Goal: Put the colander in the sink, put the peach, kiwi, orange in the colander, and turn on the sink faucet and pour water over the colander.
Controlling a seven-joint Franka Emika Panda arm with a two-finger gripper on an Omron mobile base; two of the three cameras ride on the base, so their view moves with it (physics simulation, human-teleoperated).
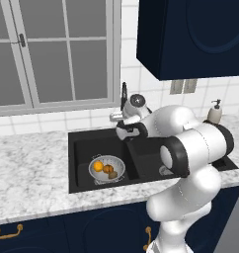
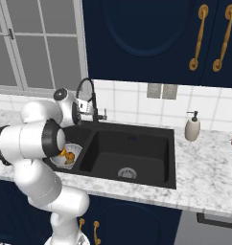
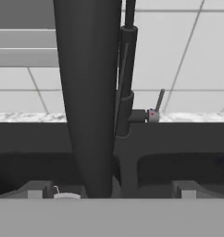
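Colander (image 1: 107, 169) with 3 fruits sits in sink (image 1: 82, 148). Gripper (image 3: 111, 193) open, empty, straddling faucet spout (image 3: 88, 92). Swing spout gently over colander; lever (image 3: 158, 99) untouched.

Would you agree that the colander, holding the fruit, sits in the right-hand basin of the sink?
No. The colander with the fruit sits in the left-hand basin of the sink, as the left base view shows; the right-hand basin holds nothing.

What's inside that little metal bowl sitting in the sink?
The colander in the sink's left basin holds an orange and two smaller brownish fruits beside it. From the right base view the arm covers part of the colander, so anything lying underneath the fruit cannot be seen.
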